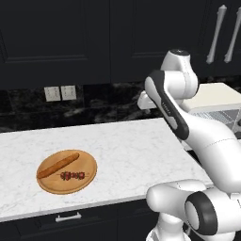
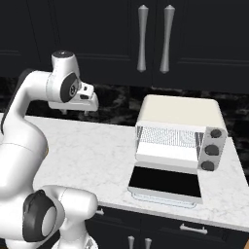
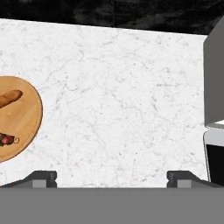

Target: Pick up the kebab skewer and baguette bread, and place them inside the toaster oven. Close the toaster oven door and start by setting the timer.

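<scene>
On a round wooden board (image 1: 84, 162) at the counter's left lie the baguette bread (image 1: 58, 165) and, just in front of it, the kebab skewer (image 1: 73, 176). The hand view catches the ends of both, baguette bread (image 3: 9, 99) and kebab skewer (image 3: 6, 140), at its left edge. At the right stands the cream toaster oven (image 2: 177, 112), its wire rack exposed and the toaster oven door (image 2: 165, 182) folded down flat. My gripper (image 2: 76, 113) hangs open and empty above the bare counter between board and oven, with the fingertips (image 3: 41, 177) wide apart.
Three dark knobs (image 2: 211, 150) run down the oven's right side. The white marble counter (image 1: 132, 141) stretches between board and oven. Dark cabinets with silver handles (image 2: 142, 36) hang above; wall outlets (image 1: 60, 93) sit on the black backsplash.
</scene>
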### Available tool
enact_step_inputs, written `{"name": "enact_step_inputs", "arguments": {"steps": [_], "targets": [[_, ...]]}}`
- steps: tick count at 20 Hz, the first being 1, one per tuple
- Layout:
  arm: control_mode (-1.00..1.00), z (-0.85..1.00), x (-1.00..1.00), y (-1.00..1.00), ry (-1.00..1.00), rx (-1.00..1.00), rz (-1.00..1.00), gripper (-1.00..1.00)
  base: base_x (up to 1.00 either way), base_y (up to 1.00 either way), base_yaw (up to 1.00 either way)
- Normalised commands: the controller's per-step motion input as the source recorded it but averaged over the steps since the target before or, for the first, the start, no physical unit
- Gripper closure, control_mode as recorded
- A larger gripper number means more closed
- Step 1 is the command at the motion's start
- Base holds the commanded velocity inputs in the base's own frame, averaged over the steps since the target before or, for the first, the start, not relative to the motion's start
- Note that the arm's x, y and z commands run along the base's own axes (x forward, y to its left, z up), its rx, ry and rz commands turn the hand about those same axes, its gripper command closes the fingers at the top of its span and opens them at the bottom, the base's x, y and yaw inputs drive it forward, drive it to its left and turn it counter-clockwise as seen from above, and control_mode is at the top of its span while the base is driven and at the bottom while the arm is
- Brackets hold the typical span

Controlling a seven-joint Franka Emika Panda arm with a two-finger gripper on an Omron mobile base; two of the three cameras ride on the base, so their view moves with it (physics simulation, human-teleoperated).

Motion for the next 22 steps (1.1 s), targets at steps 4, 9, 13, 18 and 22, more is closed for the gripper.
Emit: {"name": "enact_step_inputs", "arguments": {"steps": [4,9,13,18,22], "targets": [[1.0,0.0,0.0,0.0,0.0,0.0,0.0,-1.0,0.0,0.0,0.0],[-1.0,-0.01,0.0,-0.07,0.0,0.0,0.0,-1.0,0.0,0.0,0.0],[-1.0,-0.13,-0.27,-0.88,-0.1,0.02,0.0,-1.0,0.0,0.0,0.0],[-1.0,-0.01,-0.34,-1.0,-0.09,0.04,0.0,-1.0,0.0,0.0,0.0],[-1.0,-0.06,-0.13,-1.0,-0.1,0.04,0.0,-1.0,0.0,0.0,0.0]]}}
